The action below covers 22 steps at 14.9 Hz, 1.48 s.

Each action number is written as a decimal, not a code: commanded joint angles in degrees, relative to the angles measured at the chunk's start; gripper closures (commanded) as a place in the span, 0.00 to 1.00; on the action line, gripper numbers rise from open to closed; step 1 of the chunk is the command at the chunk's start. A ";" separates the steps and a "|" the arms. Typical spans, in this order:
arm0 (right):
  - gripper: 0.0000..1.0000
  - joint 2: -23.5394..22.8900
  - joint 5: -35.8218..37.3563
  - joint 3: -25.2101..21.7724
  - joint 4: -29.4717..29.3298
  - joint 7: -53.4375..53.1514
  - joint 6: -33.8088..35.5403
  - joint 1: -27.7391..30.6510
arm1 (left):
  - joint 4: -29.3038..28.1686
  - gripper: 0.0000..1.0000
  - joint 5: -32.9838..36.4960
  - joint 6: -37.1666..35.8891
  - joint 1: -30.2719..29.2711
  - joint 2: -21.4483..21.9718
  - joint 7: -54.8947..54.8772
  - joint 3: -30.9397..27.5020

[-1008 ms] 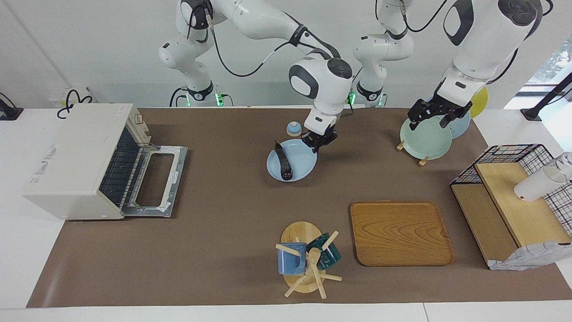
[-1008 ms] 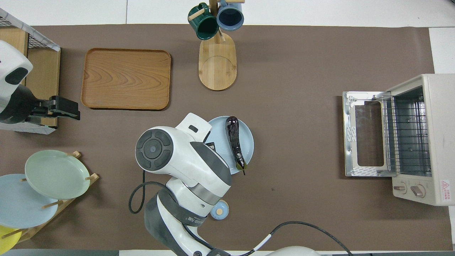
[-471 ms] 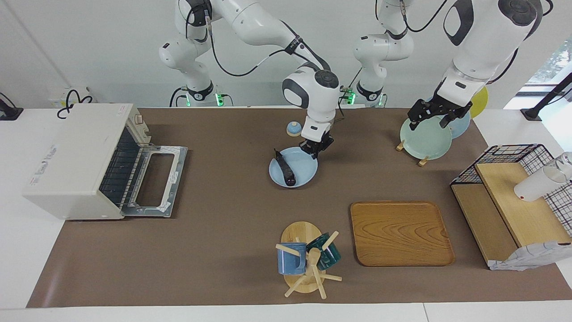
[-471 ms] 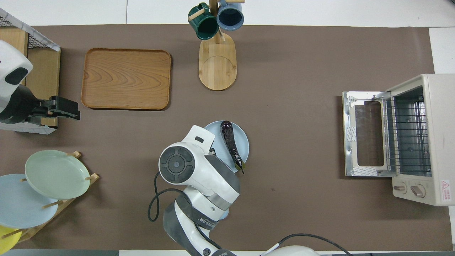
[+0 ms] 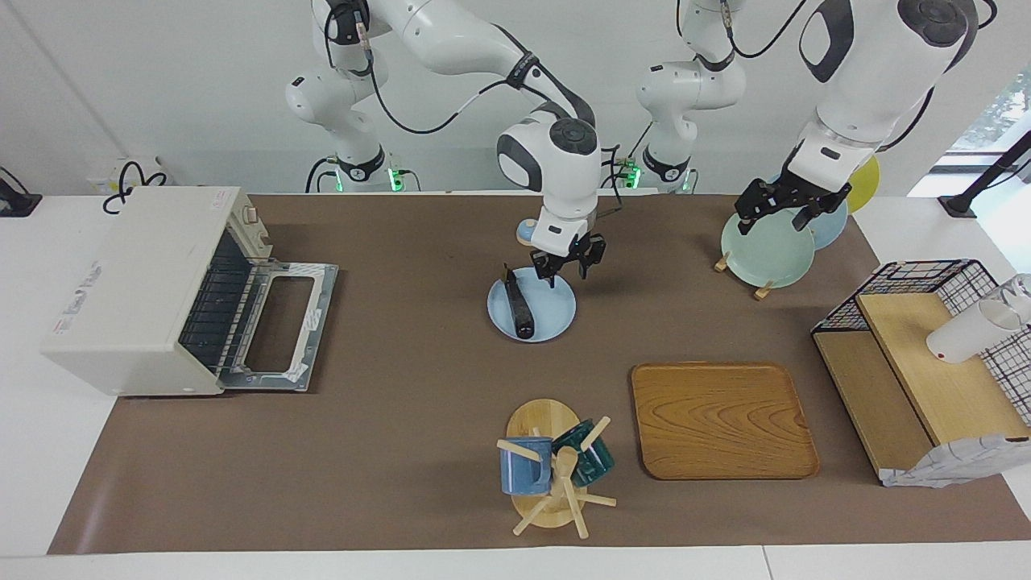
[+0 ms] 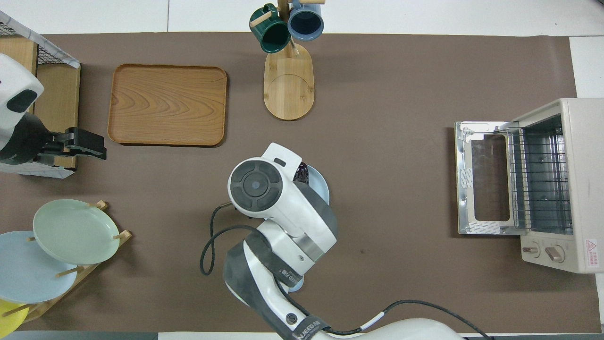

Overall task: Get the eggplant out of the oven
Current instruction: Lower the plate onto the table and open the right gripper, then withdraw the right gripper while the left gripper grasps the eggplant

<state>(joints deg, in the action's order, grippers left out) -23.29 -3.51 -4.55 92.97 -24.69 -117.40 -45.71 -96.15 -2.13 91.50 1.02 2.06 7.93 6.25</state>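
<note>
The oven [image 5: 153, 294] stands at the right arm's end of the surface [image 5: 403, 403] with its door [image 5: 282, 326] folded down flat and the wire rack bare; no vegetable is visible inside it. Toward the middle of the surface, the eggplant [image 5: 517, 308] lies on the light blue plate [image 5: 552, 314], well apart from the oven. Its long axis runs roughly toward and away from the robots, slightly slanted, and it occupies the side of the plate toward the oven.

The right gripper [image 5: 568, 264] hangs just above the plate's rim nearer the robots. Its jaws stand parted and hold nothing. The eggplant lies just beside the jaws, toward the oven's end and slightly below them. In the overhead view the right arm's wrist covers most of the plate, and only the eggplant's tip [image 6: 302, 172] shows.

The left gripper [image 5: 785, 205] waits high beside the wooden shelf, jaws spread wide and empty.

Judged from this layout, the eggplant is already out of the oven, and the right arm is by far the nearer to it.
</note>
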 commanded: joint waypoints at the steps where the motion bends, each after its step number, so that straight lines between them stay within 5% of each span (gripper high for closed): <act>1: 0.75 5.00 5.15 0.51 1.59 8.23 7.86 7.19 | 0.53 0.00 1.07 -0.27 -0.67 -0.21 0.51 0.61; 2: 0.94 6.58 6.31 0.59 3.68 10.78 8.85 10.35 | 0.53 0.00 1.07 -0.27 -0.58 -0.12 0.51 0.61; 3: 1.00 7.73 6.32 0.59 5.79 13.59 8.86 13.25 | 0.53 0.00 1.07 -0.27 -0.58 -0.21 0.51 0.61; 7: 1.00 10.37 10.25 0.42 13.79 16.08 7.55 22.85 | 0.53 0.00 1.07 -0.18 0.21 -0.12 0.77 0.87; 11: 1.00 13.45 19.86 0.51 27.07 16.17 -6.85 30.41 | -0.52 0.00 0.28 3.06 2.57 0.05 0.77 1.22; 18: 1.00 12.22 20.03 0.42 30.25 16.17 -11.44 34.20 | -8.95 0.00 -3.84 12.54 12.06 1.28 12.62 1.22; 22: 1.00 12.39 21.88 0.51 30.86 16.17 -11.53 35.61 | -11.42 0.00 -4.90 19.40 19.78 -2.22 19.65 1.14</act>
<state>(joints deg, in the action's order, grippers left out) -12.57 16.78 -5.00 121.59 -8.42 -127.48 -11.78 -105.83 -6.01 106.97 16.87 1.35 23.81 8.31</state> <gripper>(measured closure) 0.991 0.000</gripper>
